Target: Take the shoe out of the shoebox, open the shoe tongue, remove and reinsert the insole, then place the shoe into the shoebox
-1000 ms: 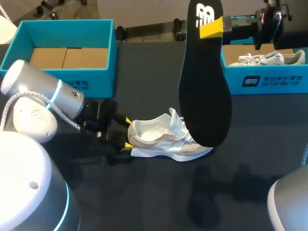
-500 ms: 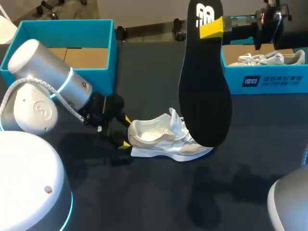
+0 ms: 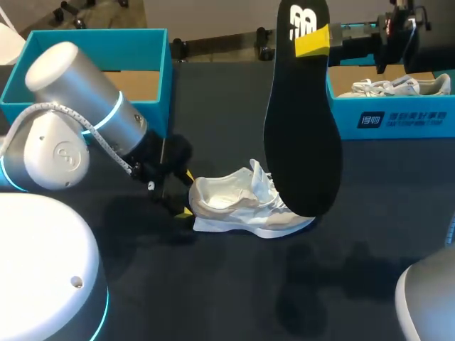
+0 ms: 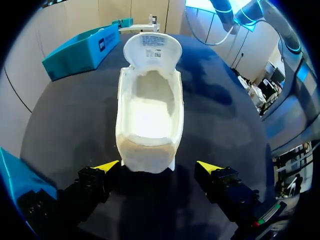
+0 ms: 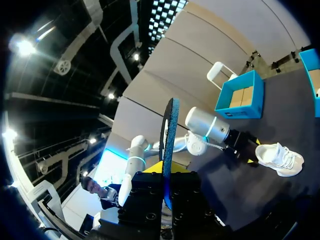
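Left hand (image 4: 157, 167): wide open, boxy black fingers with yellow wedge tips, low at the desk (image 3: 234, 284). The tips sit either side of the shoe's heel, just beside it, with a small gap on each side and no grip. In the head view the left arm's white, rounded housing comes in from the left, ending behind the heel.

Shoe (image 4: 150, 110): white sneaker with soft fabric and mesh, upright on its sole mid-desk, heel toward the left hand. The throat is spread open and the inside is pale. The tongue (image 4: 152, 47) is flipped forward over the toe, its rounded, label-printed underside showing. Loose white laces bunch around the front in the head view.

Right hand (image 3: 313, 40): clamped shut on the insole (image 3: 302, 135), yellow tip pressed against its upper end, held high above the desk. The insole is black, thin, flat and foot-shaped with a matte surface and a white mark near the gripped end. It hangs down, its lower rounded end in front of the shoe's toe. In the right wrist view it shows edge-on between the fingers.

Desk: dark, matte.

Left shoebox (image 3: 96, 42): teal, open, rectangular, brown cardboard inside, back left. Right shoebox (image 3: 398, 117): teal, back right, with another white sneaker (image 3: 394, 87) in it.
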`<state>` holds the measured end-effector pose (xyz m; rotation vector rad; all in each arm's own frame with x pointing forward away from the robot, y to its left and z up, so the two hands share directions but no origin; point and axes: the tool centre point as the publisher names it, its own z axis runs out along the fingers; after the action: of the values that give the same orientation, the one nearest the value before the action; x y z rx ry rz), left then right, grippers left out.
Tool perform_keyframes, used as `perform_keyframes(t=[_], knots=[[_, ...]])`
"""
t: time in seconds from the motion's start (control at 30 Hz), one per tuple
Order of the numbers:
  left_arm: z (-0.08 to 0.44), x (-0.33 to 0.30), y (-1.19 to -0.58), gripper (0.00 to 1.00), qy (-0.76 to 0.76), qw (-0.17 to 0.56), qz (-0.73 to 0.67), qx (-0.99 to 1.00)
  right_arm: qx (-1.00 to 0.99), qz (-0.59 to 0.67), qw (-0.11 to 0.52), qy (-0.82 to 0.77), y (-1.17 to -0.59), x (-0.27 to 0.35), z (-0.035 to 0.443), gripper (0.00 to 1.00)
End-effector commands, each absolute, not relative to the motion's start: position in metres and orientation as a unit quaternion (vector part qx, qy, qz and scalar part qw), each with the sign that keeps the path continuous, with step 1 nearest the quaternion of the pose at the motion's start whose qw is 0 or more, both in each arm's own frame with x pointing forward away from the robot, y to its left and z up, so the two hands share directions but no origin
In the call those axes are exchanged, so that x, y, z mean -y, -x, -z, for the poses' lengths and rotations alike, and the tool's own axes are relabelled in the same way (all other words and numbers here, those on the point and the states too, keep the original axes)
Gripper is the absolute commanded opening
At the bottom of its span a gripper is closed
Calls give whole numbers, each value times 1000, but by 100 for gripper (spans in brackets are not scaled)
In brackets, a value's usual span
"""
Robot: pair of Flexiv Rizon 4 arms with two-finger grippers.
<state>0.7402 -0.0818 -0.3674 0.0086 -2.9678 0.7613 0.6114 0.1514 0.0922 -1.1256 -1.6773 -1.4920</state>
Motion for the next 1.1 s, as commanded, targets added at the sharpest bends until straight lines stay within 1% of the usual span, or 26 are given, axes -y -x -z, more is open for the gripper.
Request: perform_keyframes(t=[0.03, 0.27, 0.5, 0.87, 1.1], knots=[[359, 92, -742, 100, -7, 52, -178, 983, 636, 563, 311, 426, -615, -155, -94, 0], [360, 97, -748, 100, -11, 53, -98, 994, 636, 563, 311, 426, -615, -155, -94, 0], [356, 102, -752, 100, -8, 44, -58, 997, 636, 563, 311, 426, -615, -155, -94, 0], [345, 106, -750, 100, 6, 14, -49, 999, 636, 563, 311, 426, -615, -155, -94, 0], [342, 107, -747, 100, 15, 11, -50, 999, 636, 563, 311, 426, -615, -155, -94, 0]])
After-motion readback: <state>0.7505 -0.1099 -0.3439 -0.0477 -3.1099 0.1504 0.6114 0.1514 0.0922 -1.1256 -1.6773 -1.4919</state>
